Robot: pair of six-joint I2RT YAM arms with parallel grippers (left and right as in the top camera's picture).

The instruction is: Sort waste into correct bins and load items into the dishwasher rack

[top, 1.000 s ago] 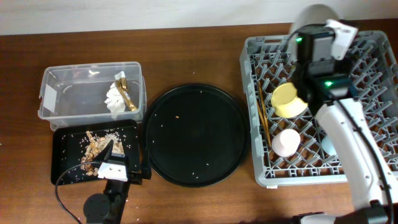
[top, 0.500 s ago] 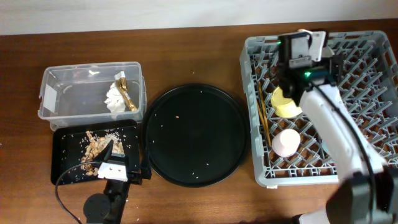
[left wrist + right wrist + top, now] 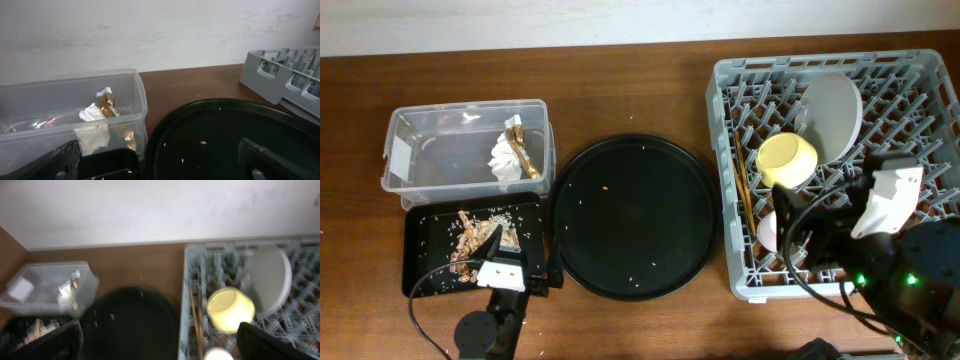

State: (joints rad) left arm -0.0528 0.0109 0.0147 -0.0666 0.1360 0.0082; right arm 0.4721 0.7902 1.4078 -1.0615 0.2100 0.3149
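Note:
The grey dishwasher rack [image 3: 720, 150] holds a pale plate [image 3: 830, 115] leaning at its back, a yellow bowl [image 3: 787, 160] on its side, two chopsticks [image 3: 742, 190] along the left wall and a pink cup [image 3: 766, 230], partly hidden by my right arm. My right gripper [image 3: 800, 240] hangs open over the rack's front, and nothing sits between its fingers [image 3: 60, 340] in the right wrist view. The clear tub [image 3: 420, 150] contains a white tissue [image 3: 503, 160] and a gold wrapper [image 3: 523, 150]. Brown scraps [image 3: 475, 235] lie in the black tray [image 3: 425, 270]. My left gripper [image 3: 500, 262] stays open above that tray's front.
A large round black tray [image 3: 635, 215] with a few crumbs fills the middle between the bins and the rack. The left arm's cable [image 3: 420, 310] loops near the table's front edge. A pale wall runs behind the table.
The right gripper opened and let go of the plate, which now leans in the rack. The right arm pulled back from the rack's far side to its front right. The left arm stayed still.

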